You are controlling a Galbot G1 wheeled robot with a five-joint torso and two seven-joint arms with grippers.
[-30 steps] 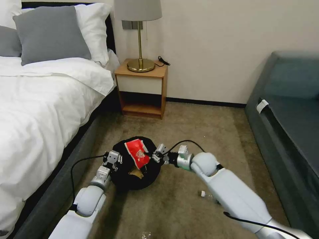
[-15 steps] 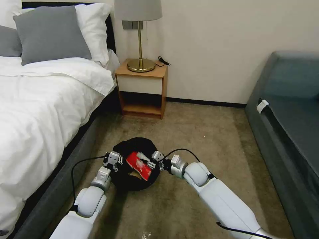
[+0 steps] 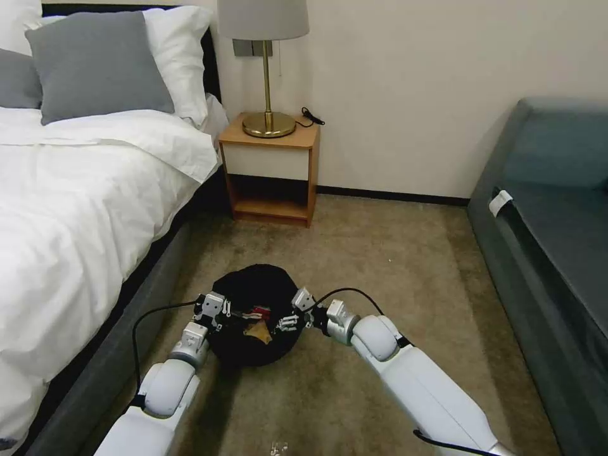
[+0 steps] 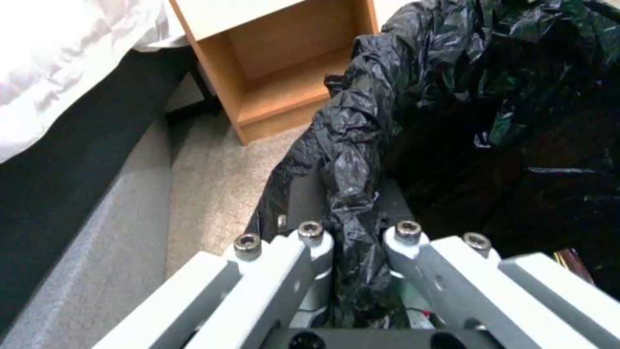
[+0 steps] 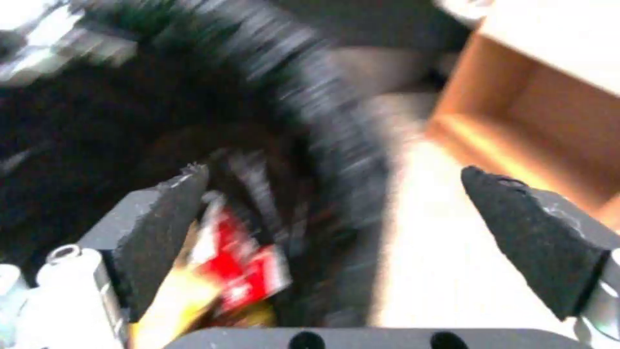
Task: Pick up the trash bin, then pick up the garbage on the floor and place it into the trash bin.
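Note:
The trash bin (image 3: 253,288), lined with a crinkly black bag, stands on the carpet between my two arms. My left gripper (image 3: 213,310) is shut on its near left rim; the left wrist view shows the fingers (image 4: 310,242) pinching the bag's edge (image 4: 352,160). My right gripper (image 3: 286,320) stands open at the bin's right rim, its pads (image 5: 164,218) wide apart. The garbage, a red-and-white snack wrapper (image 3: 258,311), lies inside the bin beside a brown piece (image 3: 258,330). The right wrist view shows the wrapper (image 5: 249,271) below the open fingers.
A white bed (image 3: 76,209) on a dark frame runs along the left. A wooden nightstand (image 3: 271,171) with a brass lamp (image 3: 267,69) stands at the back wall. A dark sofa (image 3: 551,240) lines the right. Bare carpet (image 3: 380,253) lies between them.
My right gripper has opened and the red-and-white wrapper has dropped from it into the bin. The right arm is still at the bin's right rim. The left gripper keeps its hold.

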